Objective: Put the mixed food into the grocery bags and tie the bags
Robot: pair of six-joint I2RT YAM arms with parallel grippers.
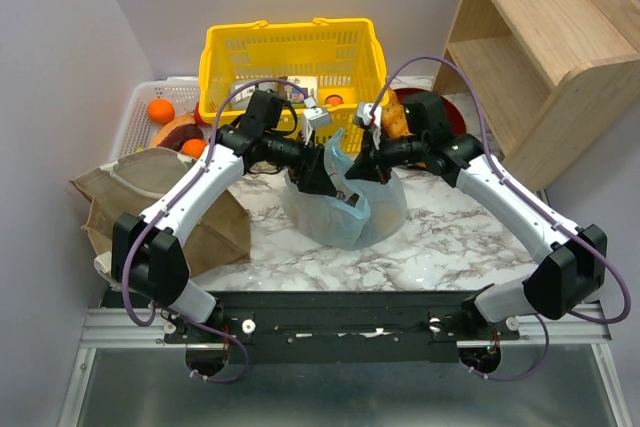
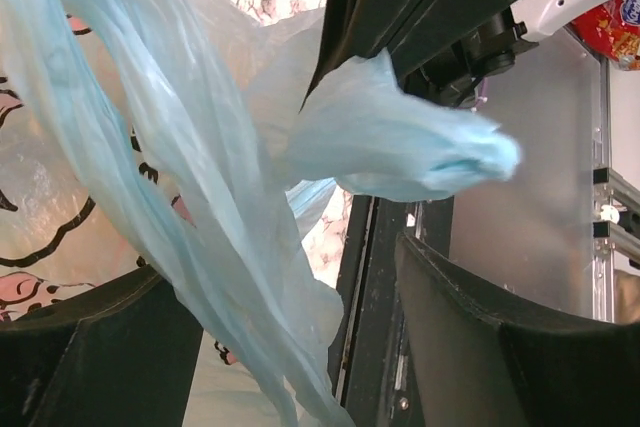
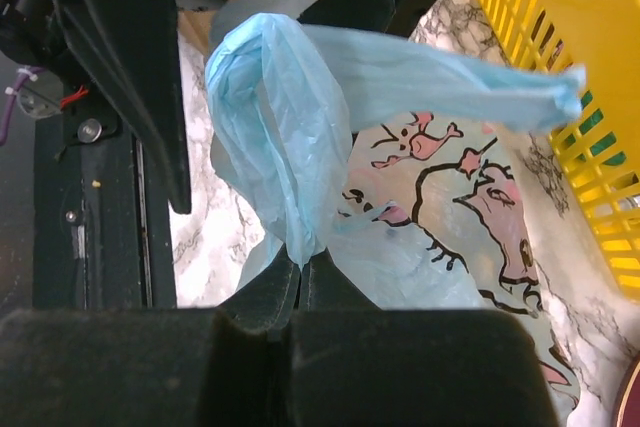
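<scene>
Status of the tying step on the blue bag.

1. Left pincer [image 2: 290, 337]: spread wide. Bag film hangs down between the fingers, but neither pad is pressing it, so this side holds nothing.
2. Right pincer [image 3: 300, 282]: pressed together, pinching a gathered fold of the bag's top. The film rises from the tips into a twisted loop.
3. A free handle tail [image 2: 405, 147] sticks out sideways just above the left fingers, close beside the other arm's black housing.
4. The light-blue bag [image 1: 345, 209] sits mid-worktop, just in front of the yellow basket [image 1: 285, 57] at the far edge. I cannot tell what is inside it.
5. The tan bag [image 1: 150, 197] slumps at the left edge. An orange [image 1: 160, 110] lies outside both bags near the far-left corner.

Judgement: I would close the left pincer on the tail low down, near its root, where the film is bunched. I would hold the right grip firm as the anchor. I would then draw the tail across and away, slowly and level, since thin film slips or tears under a jerk. The knot is not yet formed.
</scene>
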